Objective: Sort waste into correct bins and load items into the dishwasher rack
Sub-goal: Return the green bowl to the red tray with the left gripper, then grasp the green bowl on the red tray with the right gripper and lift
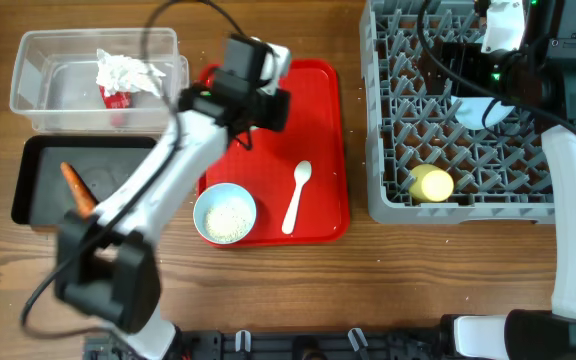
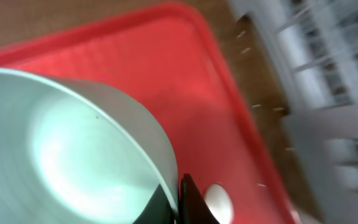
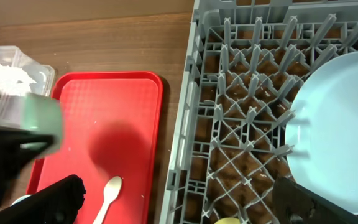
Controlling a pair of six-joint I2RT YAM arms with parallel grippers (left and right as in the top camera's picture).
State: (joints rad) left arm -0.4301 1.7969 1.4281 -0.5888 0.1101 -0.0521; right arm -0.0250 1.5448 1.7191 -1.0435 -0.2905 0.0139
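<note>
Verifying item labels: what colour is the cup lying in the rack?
The cup is yellow; it shows best in the overhead view.

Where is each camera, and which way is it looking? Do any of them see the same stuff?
Overhead: above the table, facing down on the red serving tray, dishwasher rack, left arm and right arm.
Left wrist: on the left arm, facing down past the left gripper, shut on the pale green bowl.
Right wrist: over the rack, facing down; the open right gripper at the bottom, pale blue plate beyond.
Shared: all three see the red serving tray and rack.
</note>
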